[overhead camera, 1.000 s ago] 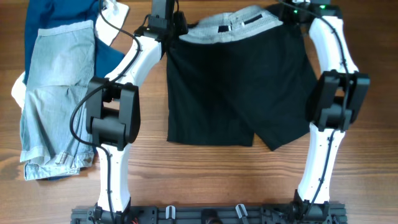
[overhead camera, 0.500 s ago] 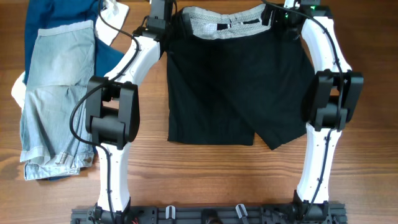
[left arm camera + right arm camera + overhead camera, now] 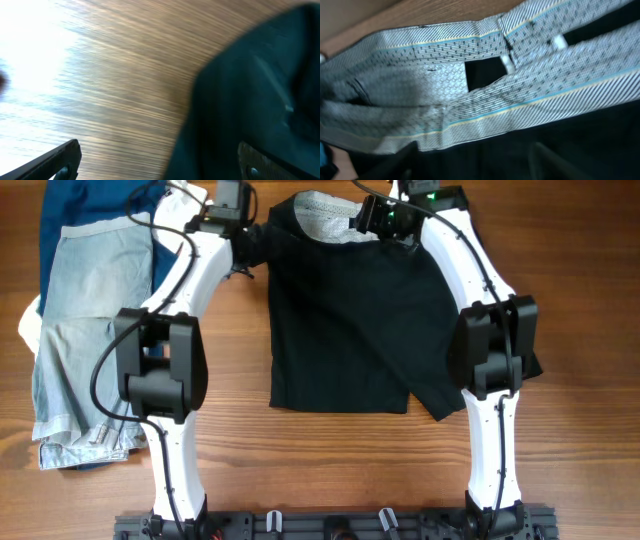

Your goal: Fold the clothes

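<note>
Far across the wooden table (image 3: 330,460), plain black fabric shorts (image 3: 350,320) lie spread, waist at both claws; left gripper (image 3: 160,150) gapes wide, right gripper (image 3: 374,218) open, how far unreadable; best pinch both waist corners level before folding.

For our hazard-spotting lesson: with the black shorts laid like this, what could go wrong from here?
1. The left pincer looks open, with the edge of the black shorts near only one finger; the corner could slip and bunch.
2. One leg lies skewed across the other, so folding now may set a crooked shape.
</note>
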`<state>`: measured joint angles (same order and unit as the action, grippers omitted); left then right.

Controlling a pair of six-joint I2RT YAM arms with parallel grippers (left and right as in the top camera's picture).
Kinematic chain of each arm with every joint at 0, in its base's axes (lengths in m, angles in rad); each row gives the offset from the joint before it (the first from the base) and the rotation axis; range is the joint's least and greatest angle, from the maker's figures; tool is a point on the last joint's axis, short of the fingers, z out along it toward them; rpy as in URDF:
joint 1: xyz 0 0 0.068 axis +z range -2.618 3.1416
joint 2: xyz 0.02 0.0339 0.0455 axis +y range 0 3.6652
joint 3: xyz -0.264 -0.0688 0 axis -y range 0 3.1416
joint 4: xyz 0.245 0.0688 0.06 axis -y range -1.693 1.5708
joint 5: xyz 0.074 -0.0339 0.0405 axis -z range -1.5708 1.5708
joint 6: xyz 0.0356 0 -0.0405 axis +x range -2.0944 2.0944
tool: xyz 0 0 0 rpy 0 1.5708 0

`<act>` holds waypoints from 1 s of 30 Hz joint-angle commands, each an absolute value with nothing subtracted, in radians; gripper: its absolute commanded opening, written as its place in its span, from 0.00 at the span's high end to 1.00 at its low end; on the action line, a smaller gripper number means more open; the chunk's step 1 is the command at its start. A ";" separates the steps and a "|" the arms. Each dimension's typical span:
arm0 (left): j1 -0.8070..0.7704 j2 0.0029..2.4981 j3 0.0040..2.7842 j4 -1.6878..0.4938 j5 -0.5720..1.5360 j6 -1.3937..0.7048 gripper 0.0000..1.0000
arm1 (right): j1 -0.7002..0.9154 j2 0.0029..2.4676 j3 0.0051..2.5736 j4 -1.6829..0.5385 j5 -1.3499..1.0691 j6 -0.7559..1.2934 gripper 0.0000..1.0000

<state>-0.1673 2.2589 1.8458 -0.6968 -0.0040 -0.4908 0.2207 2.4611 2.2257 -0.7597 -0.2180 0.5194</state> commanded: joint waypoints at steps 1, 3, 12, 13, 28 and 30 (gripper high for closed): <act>-0.137 2.210 1.852 -0.715 -0.020 -0.537 0.00 | 0.226 2.498 2.209 -0.744 -0.181 0.702 0.41; -0.134 2.210 1.852 -0.720 -0.020 -0.536 0.00 | 0.235 2.519 2.207 -0.739 -0.187 0.745 0.43; -0.134 2.210 1.852 -0.727 -0.020 -0.536 0.00 | 0.265 2.608 2.197 -0.658 -0.221 0.789 0.37; -0.134 2.210 1.852 -0.727 -0.020 -0.536 0.00 | 0.265 2.624 2.197 -0.624 -0.221 0.802 0.37; -0.140 2.210 1.852 -0.727 -0.012 -0.536 0.00 | 0.263 2.657 2.199 -0.052 -0.084 0.649 0.51; -0.146 2.210 1.852 -0.726 -0.009 -0.536 0.00 | 0.263 2.660 2.199 0.022 -0.001 0.608 0.43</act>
